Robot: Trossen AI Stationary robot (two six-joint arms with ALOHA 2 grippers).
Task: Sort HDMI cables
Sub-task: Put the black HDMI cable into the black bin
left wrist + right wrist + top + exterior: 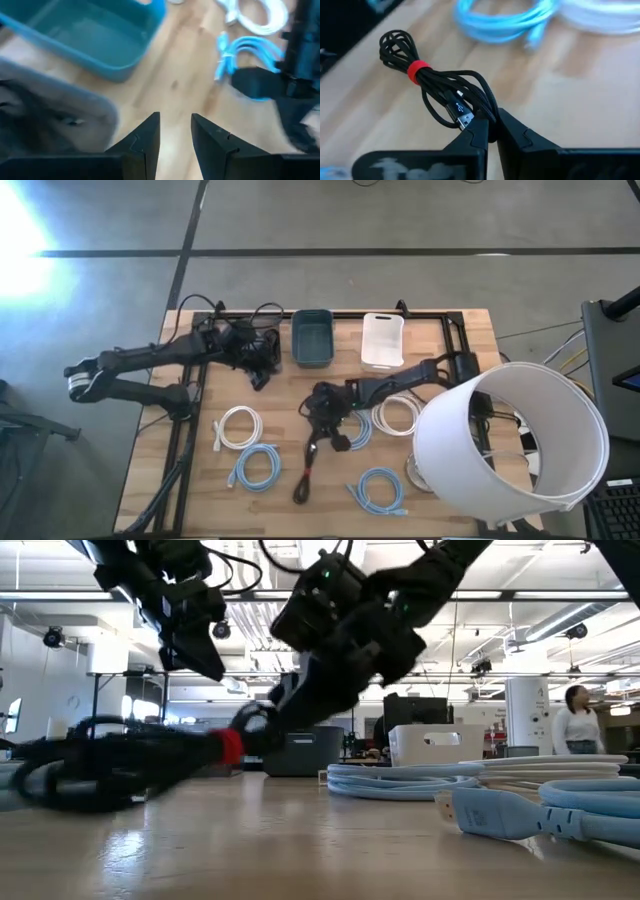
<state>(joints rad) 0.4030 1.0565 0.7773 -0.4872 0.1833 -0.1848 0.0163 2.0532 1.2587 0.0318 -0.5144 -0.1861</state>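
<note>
My right gripper (pixel 322 420) is shut on a black cable bundle (pixel 435 85) tied with a red band (pixel 418 70), near the table's middle. My left gripper (pixel 175 120) is open and empty above bare wood, just left of the blue bin (pixel 312 338). Two white coils (pixel 238 425) (pixel 397 415) and three light blue coils (pixel 258 467) (pixel 378 490) (pixel 357 430) lie flat on the table. The third light blue coil is partly under the right arm. My right gripper pinches the black bundle between its two fingers at the end with the metal plug (pixel 466 120). The fingers slant down from the table's right. The held end is raised, and the banded far end (pixel 100 775) is also in the air above the table.
A blue bin and a white bin (pixel 382 340) stand at the table's far edge. A large white cylinder (pixel 510 442) covers the table's right near corner. A person (pixel 577 725) stands far off in the room beyond the table.
</note>
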